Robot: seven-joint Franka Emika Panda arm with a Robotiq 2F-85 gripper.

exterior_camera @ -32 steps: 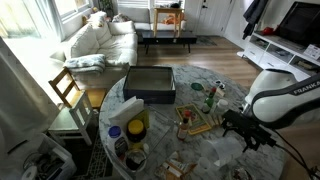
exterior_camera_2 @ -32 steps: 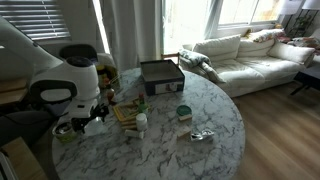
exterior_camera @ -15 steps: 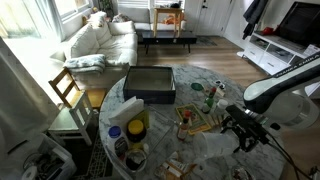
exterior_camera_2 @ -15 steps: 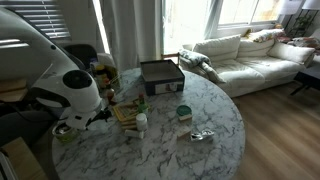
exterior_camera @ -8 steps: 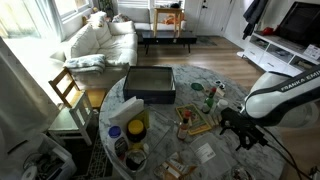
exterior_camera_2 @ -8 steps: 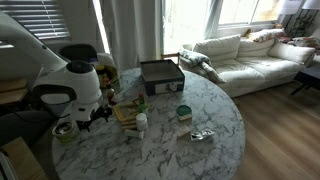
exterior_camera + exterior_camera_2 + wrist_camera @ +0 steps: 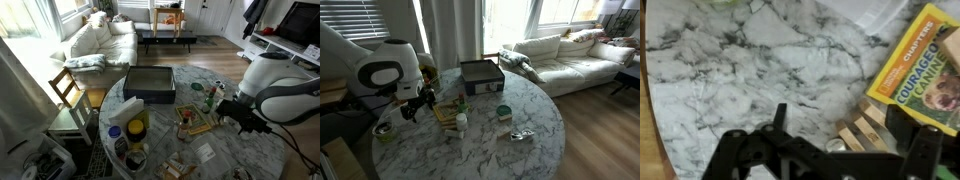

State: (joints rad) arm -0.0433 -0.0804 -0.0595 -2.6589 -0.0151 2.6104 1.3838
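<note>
My gripper (image 7: 845,128) is open and empty, hovering low over the round marble table (image 7: 730,70). Between and just beyond its fingertips (image 7: 778,116) lies a small wooden slatted piece (image 7: 866,128), with a small round metal thing beside it. A yellow book titled "Courageous Canine" (image 7: 923,62) lies right of that. In both exterior views the gripper (image 7: 238,114) (image 7: 416,107) is near the table's edge, beside the wooden piece and book (image 7: 196,124) (image 7: 445,112).
A dark shallow box (image 7: 150,84) (image 7: 481,75) sits on the table. A green bottle (image 7: 209,97), a white bottle (image 7: 461,122), a green lid (image 7: 503,112), a crumpled wrapper (image 7: 521,134) and yellow containers (image 7: 135,124) stand around. A wooden chair (image 7: 68,92) and a sofa (image 7: 570,55) are nearby.
The arm has lifted and swung in over the table; the gripper has moved up and closer to the wooden piece and book. A clear plastic container on the table has moved.
</note>
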